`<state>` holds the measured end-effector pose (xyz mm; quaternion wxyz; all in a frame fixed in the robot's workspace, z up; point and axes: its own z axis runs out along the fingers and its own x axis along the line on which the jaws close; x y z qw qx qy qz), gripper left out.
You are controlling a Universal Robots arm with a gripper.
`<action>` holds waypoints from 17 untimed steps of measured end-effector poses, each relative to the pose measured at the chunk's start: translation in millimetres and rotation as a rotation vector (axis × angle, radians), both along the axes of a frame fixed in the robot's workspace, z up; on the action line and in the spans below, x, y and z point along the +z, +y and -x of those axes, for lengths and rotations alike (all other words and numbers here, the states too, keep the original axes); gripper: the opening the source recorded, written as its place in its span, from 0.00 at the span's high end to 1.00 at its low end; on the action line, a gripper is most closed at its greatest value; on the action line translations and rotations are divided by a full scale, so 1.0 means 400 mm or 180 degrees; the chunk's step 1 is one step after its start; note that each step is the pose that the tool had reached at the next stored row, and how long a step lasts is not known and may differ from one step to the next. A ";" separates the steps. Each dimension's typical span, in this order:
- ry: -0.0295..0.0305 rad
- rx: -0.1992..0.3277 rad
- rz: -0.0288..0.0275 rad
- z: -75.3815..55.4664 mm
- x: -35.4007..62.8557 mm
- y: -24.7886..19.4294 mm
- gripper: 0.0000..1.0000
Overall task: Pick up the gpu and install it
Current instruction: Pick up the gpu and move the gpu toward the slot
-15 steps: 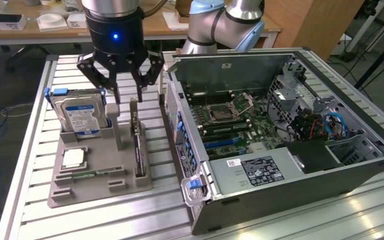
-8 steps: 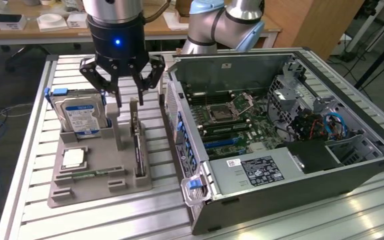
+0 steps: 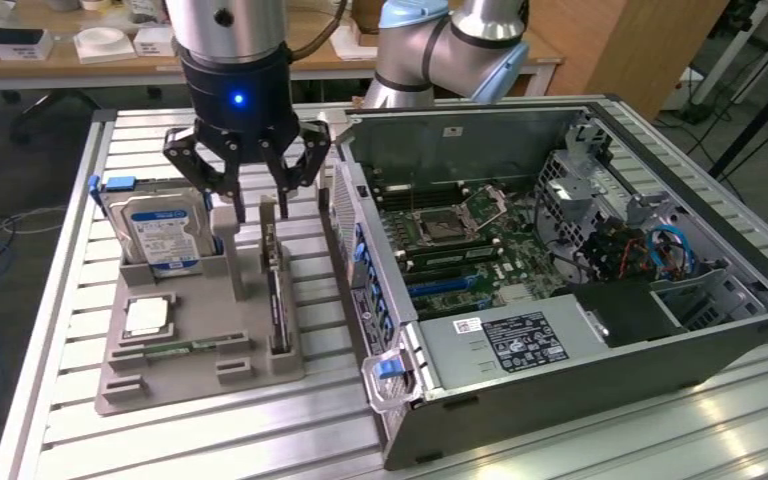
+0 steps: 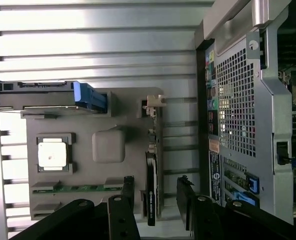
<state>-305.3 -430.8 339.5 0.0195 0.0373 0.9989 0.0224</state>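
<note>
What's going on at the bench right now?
The arm's end effector hangs open just above the gpu, which stands on edge in the gray tray. Nothing is gripped yet. The open computer case sits to the exterior view's right of the tray, and the hard drive stands in its own slot.

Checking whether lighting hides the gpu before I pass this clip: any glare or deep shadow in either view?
Exterior view: even light, glare streaks on the bare table beside the computer case, the gpu plainly lit below the open gripper. Wrist view: the table's slats wash out to white, the case interior is dark, the gpu is dark but distinct against the grey tray.
</note>
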 end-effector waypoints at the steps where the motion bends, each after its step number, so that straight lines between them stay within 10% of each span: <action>1: 0.0000 0.0000 0.0000 0.000 -0.003 0.000 0.53; 17: 0.0000 0.0000 0.0000 0.000 -0.067 0.000 0.53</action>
